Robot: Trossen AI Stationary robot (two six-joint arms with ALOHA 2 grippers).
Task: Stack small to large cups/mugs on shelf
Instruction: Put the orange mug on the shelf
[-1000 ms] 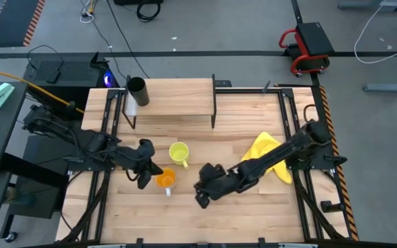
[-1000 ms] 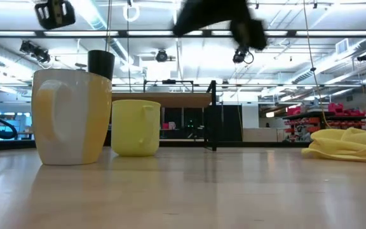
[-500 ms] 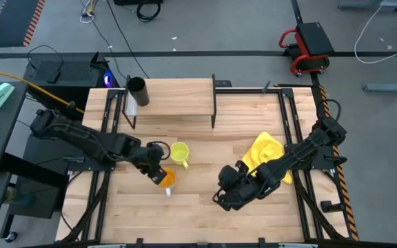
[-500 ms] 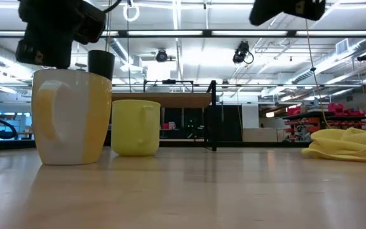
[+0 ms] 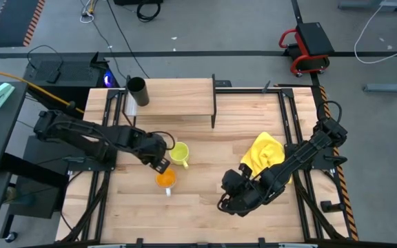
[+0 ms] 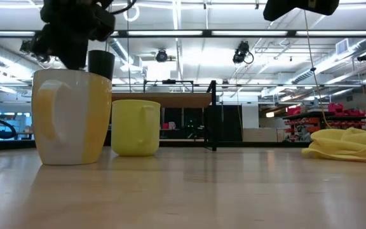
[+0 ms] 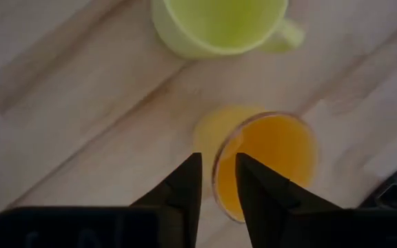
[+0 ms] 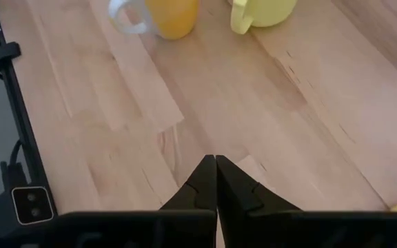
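Change since earlier: left gripper has shifted from over the orange cup to a spot just above it in the high view, close beside the yellow-green cup; the right gripper has slid a little further toward the lower right, and the cups, shelf and cloth lie as they did.
Left gripper: lower left-centre of the high view, hanging over the tabletop between the two near cups; in the left wrist view its fingers stand a narrow gap apart and hold nothing, with the orange cup's rim just past the tips.
Right gripper: lower centre-right of the high view, over bare wood; in the right wrist view the fingertips are pressed together with nothing between them.
Orange cup: upright on the tabletop, lower left-centre, pale handle turned toward the bottom edge; at the far left of the low view it looms large.
Yellow-green cup: upright just up and right of the orange cup, apart from it, handle toward the lower right.
Black cup: upright on the shelf's left end, upper left-centre.
Shelf: upper centre of the high view, the rest of its board bare.
Yellow cloth: crumpled at centre-right, near the right arm.
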